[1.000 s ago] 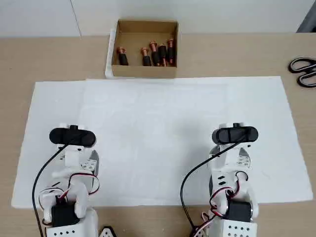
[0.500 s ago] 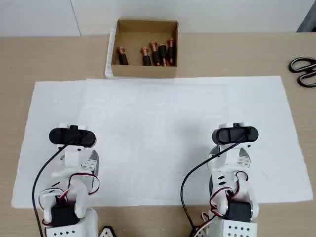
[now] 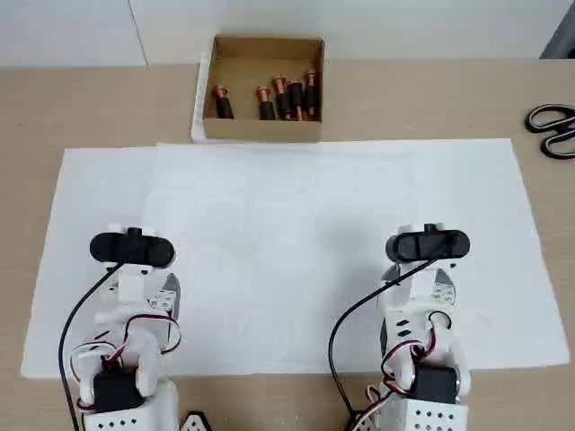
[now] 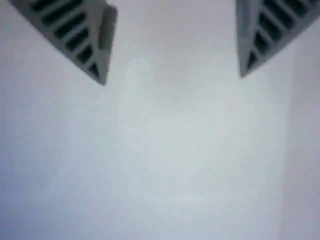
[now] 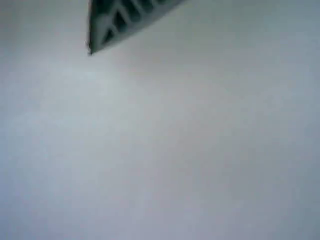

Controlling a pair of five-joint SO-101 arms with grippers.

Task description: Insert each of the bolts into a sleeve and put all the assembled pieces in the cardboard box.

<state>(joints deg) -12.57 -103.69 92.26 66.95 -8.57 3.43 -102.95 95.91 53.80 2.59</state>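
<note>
A white sheet (image 3: 287,242) covers the middle of the desk (image 3: 90,99), and both arms are folded back over the sheet's near edge. The left arm (image 3: 130,305) sits at the sheet's near-left corner, upper links drawn in over its base, with its black wrist camera (image 3: 132,249) as the part lying farthest onto the sheet. Its jaws point down at bare sheet, and the two ribbed fingertips (image 4: 97,65) stand well apart with nothing between them and nothing held. The right arm (image 3: 422,305) holds the same tucked pose toward the sheet's near-right side, its wrist camera (image 3: 428,244) likewise out over the sheet. Whether its jaws are open or closed cannot be told. The cardboard box (image 3: 268,135) stands just past the sheet's far edge, left of the sheet's middle, its front wall touching or nearly touching that edge. Five assembled pieces (image 3: 281,97), copper-headed bolts in black sleeves, lie inside it, one apart on the left and four close together on the right. A pair of scissors (image 3: 552,130) lies on the bare desk just off the sheet's far-right corner.
</note>
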